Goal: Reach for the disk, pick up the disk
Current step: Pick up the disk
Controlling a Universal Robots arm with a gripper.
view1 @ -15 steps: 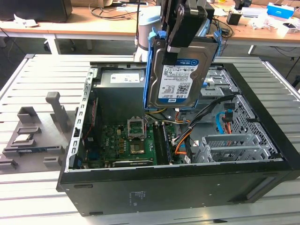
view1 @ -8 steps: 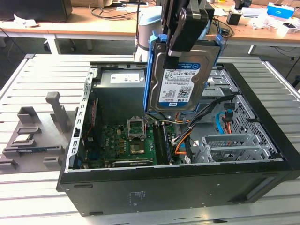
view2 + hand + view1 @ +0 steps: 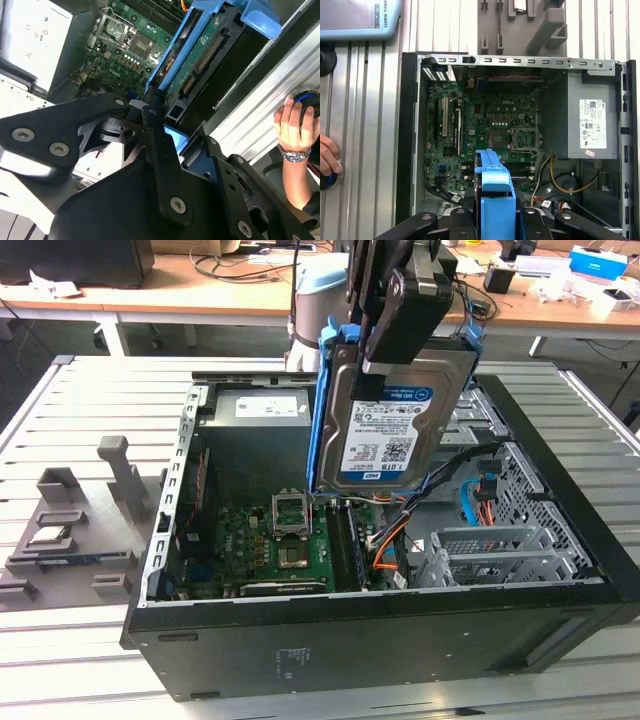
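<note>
The disk (image 3: pixel 385 425), a silver hard drive with a white-and-blue label in a blue carrier frame, hangs upright above the open computer case (image 3: pixel 380 635). My gripper (image 3: pixel 395 350) grips its upper edge from above and is shut on it. In the second wrist view the black fingers (image 3: pixel 152 127) clamp the blue-framed disk (image 3: pixel 200 60), whose connector edge faces the camera. The first wrist view shows the disk's blue frame (image 3: pixel 492 182) edge-on between the gripper's fingers (image 3: pixel 530 222), over the motherboard (image 3: pixel 485 125).
Inside the case lie the motherboard (image 3: pixel 270 540), a power supply (image 3: pixel 265 405) and metal drive bays (image 3: pixel 500 540). A grey slotted stand (image 3: pixel 70 520) sits at the exterior view's left. A person's hand (image 3: pixel 295 125) rests on the slatted table. A cluttered desk (image 3: pixel 200 285) stands behind.
</note>
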